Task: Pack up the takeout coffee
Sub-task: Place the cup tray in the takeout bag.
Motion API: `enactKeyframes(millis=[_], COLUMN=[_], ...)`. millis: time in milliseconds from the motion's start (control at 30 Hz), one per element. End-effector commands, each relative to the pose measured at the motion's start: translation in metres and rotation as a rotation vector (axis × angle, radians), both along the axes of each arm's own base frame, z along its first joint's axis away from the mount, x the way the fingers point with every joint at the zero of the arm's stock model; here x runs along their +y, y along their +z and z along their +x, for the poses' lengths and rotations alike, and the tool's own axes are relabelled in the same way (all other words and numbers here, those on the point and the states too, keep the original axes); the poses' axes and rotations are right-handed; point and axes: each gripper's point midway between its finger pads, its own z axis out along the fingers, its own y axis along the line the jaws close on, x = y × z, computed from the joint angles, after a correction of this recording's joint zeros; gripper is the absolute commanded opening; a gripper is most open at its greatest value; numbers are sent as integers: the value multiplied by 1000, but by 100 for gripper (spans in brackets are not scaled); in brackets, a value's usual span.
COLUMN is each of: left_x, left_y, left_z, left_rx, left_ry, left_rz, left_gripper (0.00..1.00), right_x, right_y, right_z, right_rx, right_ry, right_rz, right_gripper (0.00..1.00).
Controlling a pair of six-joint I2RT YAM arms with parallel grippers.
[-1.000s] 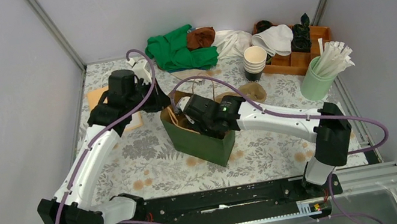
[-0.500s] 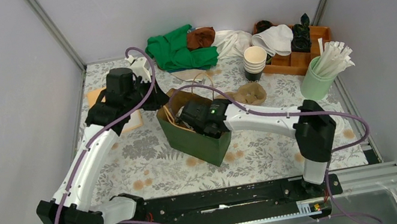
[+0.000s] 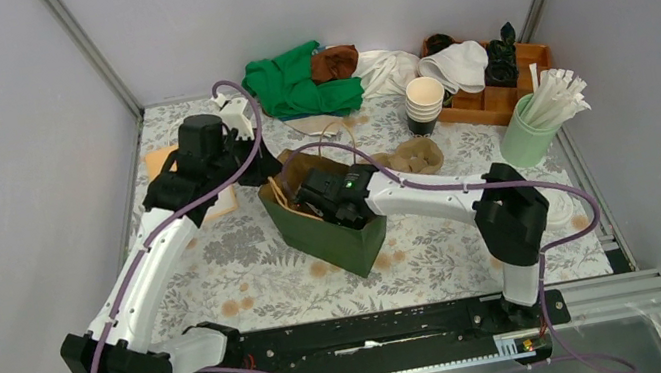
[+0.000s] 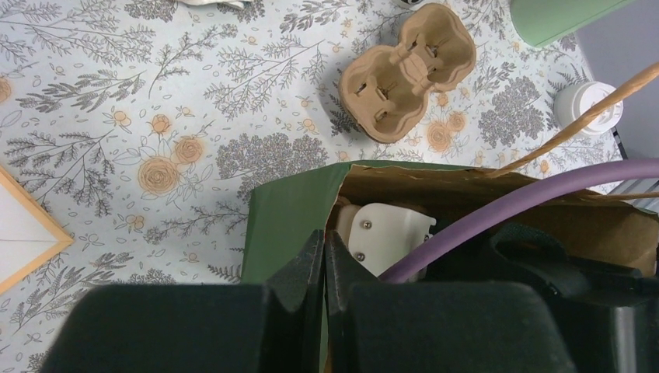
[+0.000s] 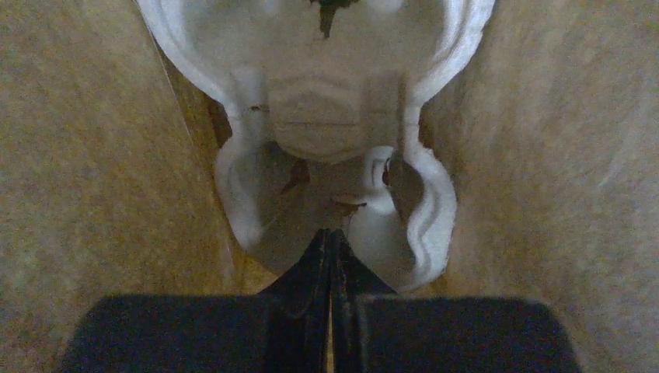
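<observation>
Green paper bag at mid-table, with the left gripper on its left rim and the right gripper inside it. Behind and right lies a brown moulded-pulp cup carrier; behind that, a stack of lidless cream paper cups. A low stack of white lids stands right of the carrier.

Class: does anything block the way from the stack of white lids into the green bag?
Yes. The right gripper, shut, reaches down inside the green bag, its arm filling the mouth. The stack of white lids stands outside on the table.
</observation>
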Motion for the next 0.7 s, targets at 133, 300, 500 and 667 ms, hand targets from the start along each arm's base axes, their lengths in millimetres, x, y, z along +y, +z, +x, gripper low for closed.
enactKeyframes(millis=[133, 300, 500, 667], left_x=[0, 6, 7, 7], left_y=[5, 11, 18, 22], left_z=[-5, 3, 9, 10], left_rx=[-54, -82, -106, -117], left_ry=[-23, 10, 29, 30], left_rz=[13, 39, 41, 37], left_gripper=[5, 5, 5, 4], right_x=[10, 7, -8, -13], right_y=[3, -9, -35, -49], right_z=[23, 15, 2, -5], right_rx=[-57, -18, 38, 69], right_ry=[9, 6, 15, 9], right_rz=[5, -1, -54, -74], right_gripper=[0, 0, 0, 0])
